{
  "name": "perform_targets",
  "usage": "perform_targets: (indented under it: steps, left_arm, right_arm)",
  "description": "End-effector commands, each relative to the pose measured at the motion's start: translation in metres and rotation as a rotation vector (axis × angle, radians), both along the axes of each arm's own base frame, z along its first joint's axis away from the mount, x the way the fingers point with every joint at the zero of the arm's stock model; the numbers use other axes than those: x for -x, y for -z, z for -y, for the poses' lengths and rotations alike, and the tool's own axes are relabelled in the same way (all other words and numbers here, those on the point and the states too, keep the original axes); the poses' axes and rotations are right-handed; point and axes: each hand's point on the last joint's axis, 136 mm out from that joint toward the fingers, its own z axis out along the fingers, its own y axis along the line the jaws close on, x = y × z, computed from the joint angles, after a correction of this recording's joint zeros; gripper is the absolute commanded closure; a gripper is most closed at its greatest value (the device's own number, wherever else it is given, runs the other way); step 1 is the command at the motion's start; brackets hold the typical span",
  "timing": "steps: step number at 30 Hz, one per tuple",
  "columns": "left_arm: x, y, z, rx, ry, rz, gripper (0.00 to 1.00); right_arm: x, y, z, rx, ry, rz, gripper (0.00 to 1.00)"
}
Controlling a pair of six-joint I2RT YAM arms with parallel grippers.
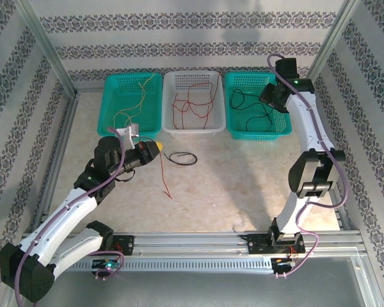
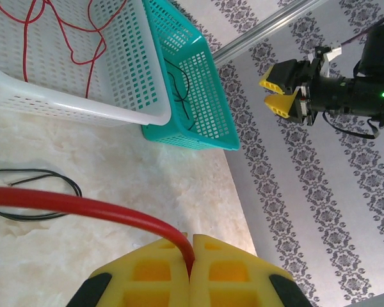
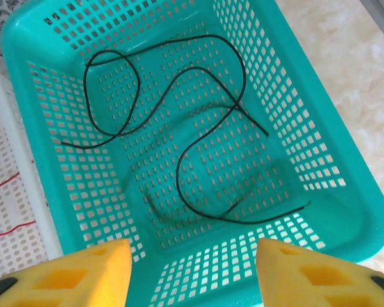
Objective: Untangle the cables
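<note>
The left fingers (image 2: 224,275) were pressed together on a red cable (image 2: 83,203), pinching it right at the tips. From above, that cable (image 1: 165,182) ran out of the grip and trailed loose across the table (image 1: 243,185) toward the near edge. Just beside it lay a black cable (image 1: 181,157), coiled in a flat loop on the table and, as far as I could tell, not crossing the red one.

Across the table, the right fingers (image 3: 77,275) stood spread with nothing between them. They hung over the right teal basket (image 3: 333,160), where another black cable (image 3: 179,179) lay curled on the bottom.

Behind the left arm, the white basket (image 1: 193,131) held red cables and the left teal basket (image 1: 109,102) held yellow ones (image 1: 137,96). So the strands looked to be going away by colour.

To my eye the step in hand was carrying off the red strand, with the tangle itself largely pulled apart. The next move would be to open the grip about where it was, over the table in front of the baskets. The black loop on the table would still remain, likely for the right arm.
</note>
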Motion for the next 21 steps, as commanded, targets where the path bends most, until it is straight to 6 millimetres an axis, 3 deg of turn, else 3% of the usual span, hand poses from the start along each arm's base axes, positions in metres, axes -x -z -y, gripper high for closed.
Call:
perform_targets:
  steps: [1, 4, 7, 14, 17, 21]
  left_arm:
    - [0.004, -0.011, 0.003, -0.026, 0.027, 0.037, 1.00]
    - [0.002, -0.020, 0.006, -0.020, 0.041, 0.051, 1.00]
    - [-0.002, -0.033, 0.011, 0.004, 0.053, 0.072, 1.00]
    - [-0.022, -0.088, 0.025, 0.054, 0.077, 0.155, 1.00]
    - [-0.037, -0.120, 0.037, 0.081, 0.108, 0.194, 1.00]
    - [-0.062, -0.163, 0.052, 0.078, 0.135, 0.274, 1.00]
  right_arm:
    - [0.019, -0.039, -0.014, -0.021, -0.035, 0.083, 0.43]
    - [0.038, -0.043, -0.028, -0.042, -0.070, 0.091, 0.46]
    - [0.064, -0.041, -0.057, -0.065, -0.138, 0.106, 0.46]
    - [0.143, -0.014, -0.123, -0.092, -0.299, 0.116, 0.46]
    - [0.172, -0.005, -0.136, -0.081, -0.332, 0.123, 0.46]
    - [0.200, 0.004, -0.137, -0.112, -0.333, 0.155, 0.46]
